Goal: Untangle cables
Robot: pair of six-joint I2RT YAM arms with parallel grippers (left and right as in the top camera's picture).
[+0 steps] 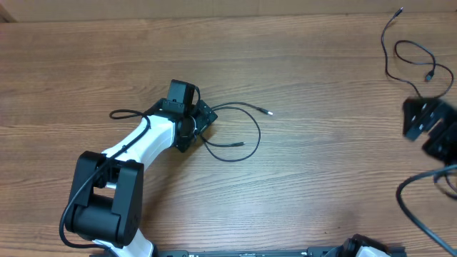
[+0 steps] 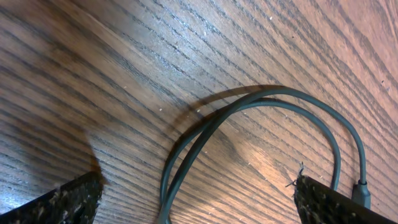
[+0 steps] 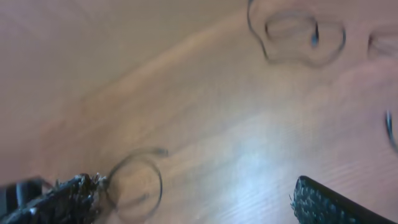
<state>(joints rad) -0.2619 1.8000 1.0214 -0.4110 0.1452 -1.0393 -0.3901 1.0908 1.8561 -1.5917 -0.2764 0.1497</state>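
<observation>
A thin black cable (image 1: pixel 239 135) lies in a loop at the table's middle, with one small plug (image 1: pixel 270 112) at the upper right and the other end lying inside the loop. My left gripper (image 1: pixel 196 130) is low over the left part of this loop. In the left wrist view its jaws (image 2: pixel 196 208) are wide open, with two crossing strands (image 2: pixel 205 134) on the wood between them, not pinched. A second thin black cable (image 1: pixel 410 51) lies at the far right. My right gripper (image 1: pixel 423 120) is blurred just below it, open and empty (image 3: pixel 199 202).
The table is brown wood (image 1: pixel 321 178). A thicker black robot cord (image 1: pixel 410 207) curves at the lower right. The left arm's white link and black base (image 1: pixel 107 193) take up the lower left. The right wrist view is motion-blurred and shows faint cable loops (image 3: pixel 298 37).
</observation>
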